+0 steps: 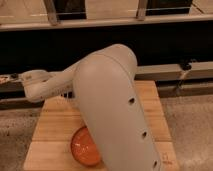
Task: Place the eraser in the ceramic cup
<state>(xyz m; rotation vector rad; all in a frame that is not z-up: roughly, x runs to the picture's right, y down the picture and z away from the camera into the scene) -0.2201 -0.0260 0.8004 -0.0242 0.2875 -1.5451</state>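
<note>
The ceramic cup (84, 148) is a glossy orange-red round vessel on the near part of the wooden board (55, 125), with its right side hidden behind my arm. My big grey arm link (117, 107) fills the middle of the view. A slimmer link (47, 85) reaches left over the board's far left corner. The gripper does not show anywhere in view and is shut. The eraser is hidden or out of view.
The wooden board lies on a speckled floor or counter (187, 125). Behind it runs a dark shelf front (165, 45) with a pale ledge (175, 72). A small dark object (186, 65) sits on that ledge at the right.
</note>
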